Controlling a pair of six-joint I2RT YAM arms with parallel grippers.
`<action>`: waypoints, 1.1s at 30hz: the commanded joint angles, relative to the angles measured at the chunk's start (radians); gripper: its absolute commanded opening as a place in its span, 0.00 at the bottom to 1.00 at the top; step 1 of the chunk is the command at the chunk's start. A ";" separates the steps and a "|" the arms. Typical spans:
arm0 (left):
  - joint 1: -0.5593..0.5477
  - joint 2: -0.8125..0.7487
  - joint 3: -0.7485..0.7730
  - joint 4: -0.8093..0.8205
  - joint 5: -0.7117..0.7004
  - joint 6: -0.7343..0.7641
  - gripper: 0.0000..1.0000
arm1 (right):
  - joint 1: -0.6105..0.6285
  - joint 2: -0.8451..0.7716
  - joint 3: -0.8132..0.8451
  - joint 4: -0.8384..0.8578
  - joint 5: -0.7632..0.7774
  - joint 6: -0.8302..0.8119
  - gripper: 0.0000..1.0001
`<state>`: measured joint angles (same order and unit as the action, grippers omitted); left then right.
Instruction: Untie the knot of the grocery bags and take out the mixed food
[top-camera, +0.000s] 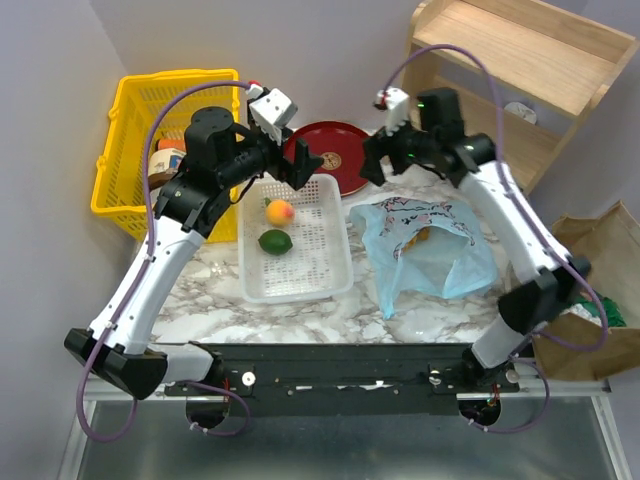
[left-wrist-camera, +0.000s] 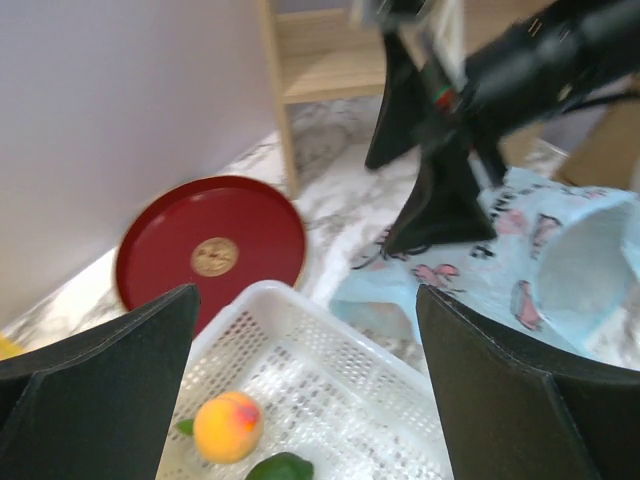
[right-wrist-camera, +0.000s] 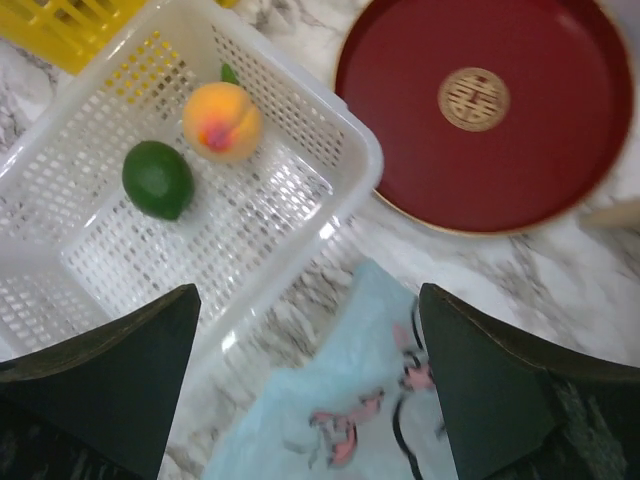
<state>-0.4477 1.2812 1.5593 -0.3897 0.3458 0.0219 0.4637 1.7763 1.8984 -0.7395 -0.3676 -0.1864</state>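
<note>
My right gripper (top-camera: 376, 166), jaws wide and empty, hangs at the eleven o'clock corner of the light-blue plastic bag (top-camera: 440, 262), nearer it than my left gripper (top-camera: 303, 166), also wide and empty. The white basket (top-camera: 312, 272) at the bag's nine o'clock holds a peach (top-camera: 280, 211) and a lime (top-camera: 275, 241). Something brown shows inside the bag.

White marble-patterned tabletop (top-camera: 330, 318) spans the work area. Plain pale walls (top-camera: 330, 40) enclose the rear and left sides. A light wooden shelf unit (top-camera: 545, 50) stands at the rear right corner. Lighting is even.
</note>
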 joint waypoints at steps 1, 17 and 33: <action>-0.023 0.043 -0.013 0.014 0.278 0.012 0.98 | -0.068 -0.310 -0.221 -0.012 0.064 -0.093 0.97; -0.350 0.429 0.175 -0.174 0.365 0.317 0.98 | -0.074 -1.025 -0.880 -0.221 0.009 -0.266 0.28; -0.372 0.877 0.522 -0.138 0.206 0.205 0.35 | -0.100 -1.114 -1.122 -0.140 0.142 -0.591 0.20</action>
<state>-0.8371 2.1136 2.0060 -0.4892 0.5533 0.2398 0.3660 0.6472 0.8532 -0.9497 -0.2558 -0.6472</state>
